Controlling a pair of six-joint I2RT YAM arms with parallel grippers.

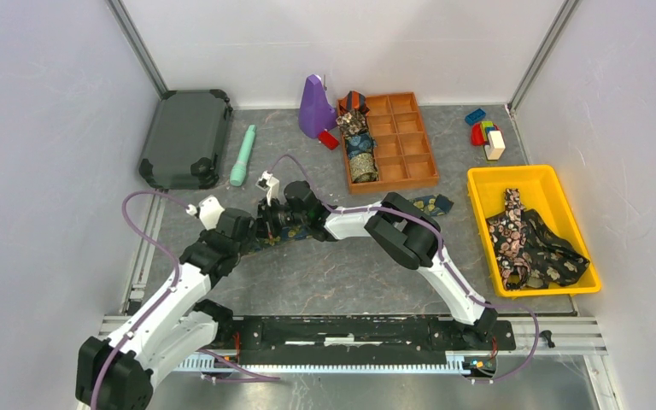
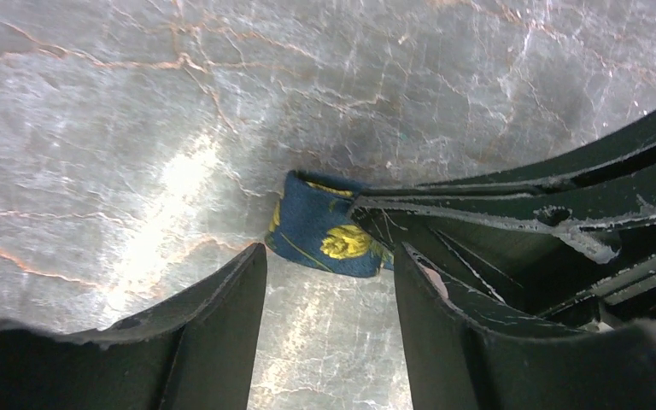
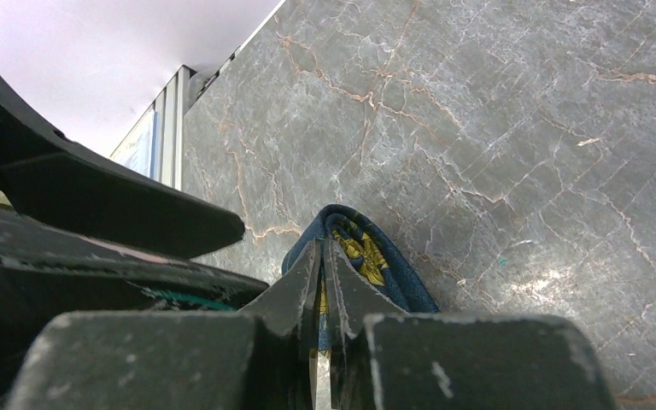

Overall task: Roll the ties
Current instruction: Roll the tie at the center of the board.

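Right gripper (image 3: pixel 323 256) has its jaws pinched tight on the folded end of the navy-gold tie (image 2: pixel 316 226), mid-counter (image 1: pixel 325 273). Left gripper (image 2: pixel 329 252) hovers with jaws wide apart and holding nothing, the fold just ahead of them. Keep the pinch firm and turn evenly (slack would spoil the roll). Wooden tray (image 1: pixel 393 184) holds rolled ties (image 1: pixel 361 166) down its left column; yellow bin (image 1: pixel 512 171) holds loose ties (image 1: pixel 534 248).

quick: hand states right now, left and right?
Left hand: open, nothing gripped.
Right hand: closed on the navy-gold tie, at its folded end.
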